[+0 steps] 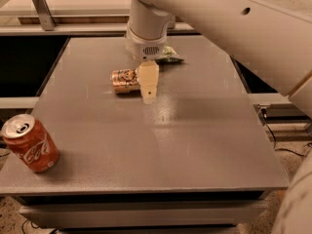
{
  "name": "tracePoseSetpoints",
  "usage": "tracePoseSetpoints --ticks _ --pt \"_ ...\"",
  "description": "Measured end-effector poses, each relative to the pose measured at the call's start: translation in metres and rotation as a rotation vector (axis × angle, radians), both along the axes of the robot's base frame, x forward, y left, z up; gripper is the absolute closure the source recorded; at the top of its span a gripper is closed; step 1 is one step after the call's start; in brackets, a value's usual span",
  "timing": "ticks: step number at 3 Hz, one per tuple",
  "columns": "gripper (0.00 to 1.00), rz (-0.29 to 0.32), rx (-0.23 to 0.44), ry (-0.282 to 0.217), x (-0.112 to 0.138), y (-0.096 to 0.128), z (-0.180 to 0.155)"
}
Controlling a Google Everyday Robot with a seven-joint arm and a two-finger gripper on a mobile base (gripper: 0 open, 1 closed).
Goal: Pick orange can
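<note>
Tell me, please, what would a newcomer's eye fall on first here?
The big white arm fills the upper right, its gripper at the right end of the orange can, which lies on its side on the grey table. A red Coca-Cola can stands at the near left corner.

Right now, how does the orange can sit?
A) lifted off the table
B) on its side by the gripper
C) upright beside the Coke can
B: the orange can lies sideways on the table, right by the gripper, far from the Coke can.
</note>
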State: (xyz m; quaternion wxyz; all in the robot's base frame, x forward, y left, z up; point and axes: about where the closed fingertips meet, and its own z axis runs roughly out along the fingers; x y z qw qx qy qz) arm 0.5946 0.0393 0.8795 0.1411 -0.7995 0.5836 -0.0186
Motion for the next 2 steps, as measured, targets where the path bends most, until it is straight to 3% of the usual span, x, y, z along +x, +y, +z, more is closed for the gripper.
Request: tracePoseSetpoints --ticks 1,2 --pt "0.00 0.004 -0.001 0.013 0.009 0.008 -0.016" --pt "0.18 0.001 0.003 0.031 0.017 0.010 -0.031"
